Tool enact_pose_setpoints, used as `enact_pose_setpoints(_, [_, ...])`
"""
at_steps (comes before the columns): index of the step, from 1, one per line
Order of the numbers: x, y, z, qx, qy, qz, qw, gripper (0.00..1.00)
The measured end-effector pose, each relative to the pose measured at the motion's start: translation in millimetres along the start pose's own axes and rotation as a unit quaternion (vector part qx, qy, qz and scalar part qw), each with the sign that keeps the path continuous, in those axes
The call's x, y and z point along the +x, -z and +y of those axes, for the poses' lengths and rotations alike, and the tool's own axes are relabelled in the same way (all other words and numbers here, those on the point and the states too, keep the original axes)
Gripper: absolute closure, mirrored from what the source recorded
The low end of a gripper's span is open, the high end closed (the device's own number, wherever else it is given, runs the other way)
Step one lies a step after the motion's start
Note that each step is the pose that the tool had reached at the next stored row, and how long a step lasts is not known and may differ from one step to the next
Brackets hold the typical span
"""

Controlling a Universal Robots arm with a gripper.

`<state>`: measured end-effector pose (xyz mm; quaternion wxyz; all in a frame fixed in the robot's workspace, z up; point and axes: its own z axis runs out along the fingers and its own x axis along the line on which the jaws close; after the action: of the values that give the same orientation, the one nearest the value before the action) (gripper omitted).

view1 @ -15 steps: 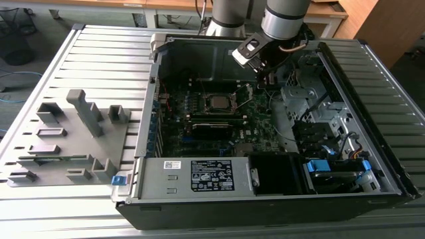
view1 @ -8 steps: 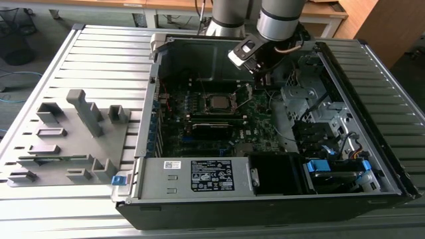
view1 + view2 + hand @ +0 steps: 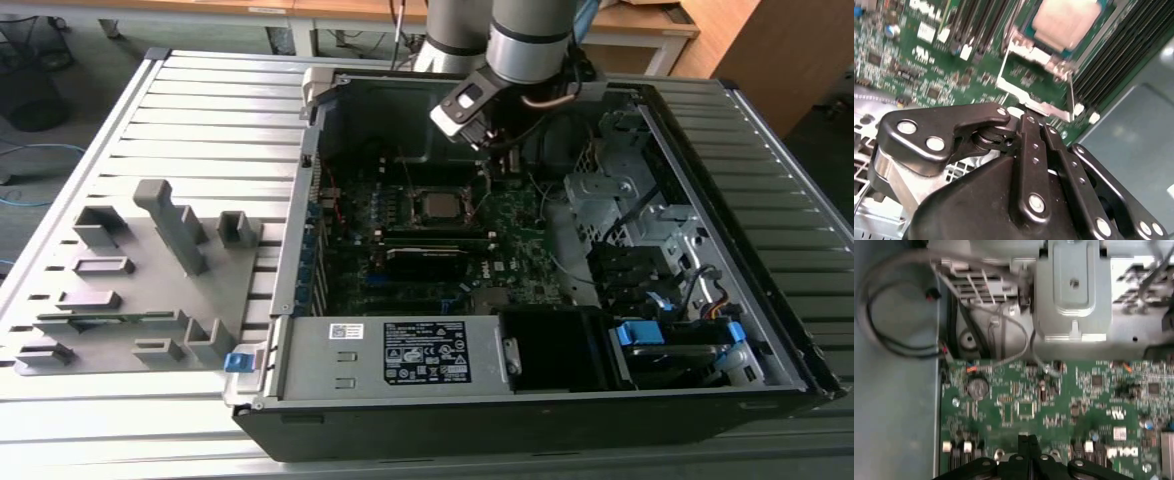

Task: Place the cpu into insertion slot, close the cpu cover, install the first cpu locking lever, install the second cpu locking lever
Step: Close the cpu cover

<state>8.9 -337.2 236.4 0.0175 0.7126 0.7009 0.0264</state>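
The cpu [image 3: 438,206] [image 3: 1066,22], a small square chip with a dull silver top, lies flat in the insertion slot [image 3: 1023,44] on the green motherboard inside the open computer case. The cpu cover [image 3: 1036,107], a thin silvery frame, is swung open off the slot, and green board shows through its cut-out. A thin metal locking lever [image 3: 1073,95] runs along one side of the cover. My gripper [image 3: 505,165] [image 3: 1033,122] [image 3: 1026,440] hangs over the board at the exterior view's right of the slot. It is shut with nothing held, its tips at the cover's free edge.
Long black memory slots [image 3: 1124,55] flank the socket. A black module [image 3: 427,252] lies just in front of it. The power supply [image 3: 400,352] and drive cage [image 3: 641,235] crowd the case. Loose cables [image 3: 889,315] hang inside. A grey fixture tray [image 3: 134,270] lies outside.
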Motion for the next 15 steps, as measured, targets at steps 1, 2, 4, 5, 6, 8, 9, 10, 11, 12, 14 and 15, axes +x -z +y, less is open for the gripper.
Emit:
enact_pose_setpoints(1, [-0.1,-0.1,-4.0,-0.0015,0.000,0.0000,1.0000,0.90])
enact_pose_setpoints(2, [-0.2,-0.1,-7.6,-0.0028,0.000,0.0000,1.0000,0.90])
enact_pose_setpoints(4, [-0.2,-0.4,-14.1,-0.0051,0.000,0.0001,1.0000,0.90])
enact_pose_setpoints(5, [-0.3,-0.4,-16.2,-0.0058,0.000,-0.0002,1.0000,0.90])
enact_pose_setpoints(6, [-0.3,-0.4,-17.4,-0.0061,0.000,-0.0003,1.0000,0.90])
enact_pose_setpoints(8, [-0.3,-0.4,-18.9,-0.0065,0.000,-0.0004,1.0000,0.90])
enact_pose_setpoints(9, [-0.3,-0.5,-19.6,-0.0067,0.000,-0.0006,1.0000,0.90])
enact_pose_setpoints(10, [-0.3,-0.7,-20.6,-0.0069,0.000,-0.0008,1.0000,0.90])
enact_pose_setpoints(11, [-0.3,-0.8,-21.4,-0.0070,0.000,-0.0013,1.0000,0.90])
enact_pose_setpoints(12, [-0.3,-0.7,-21.9,-0.0069,0.000,-0.0019,1.0000,0.90])
enact_pose_setpoints(14, [-0.4,-0.7,-22.0,-0.0070,0.000,-0.0022,1.0000,0.90])
enact_pose_setpoints(15, [-0.4,-0.7,-22.0,-0.0070,0.000,-0.0022,1.0000,0.90])
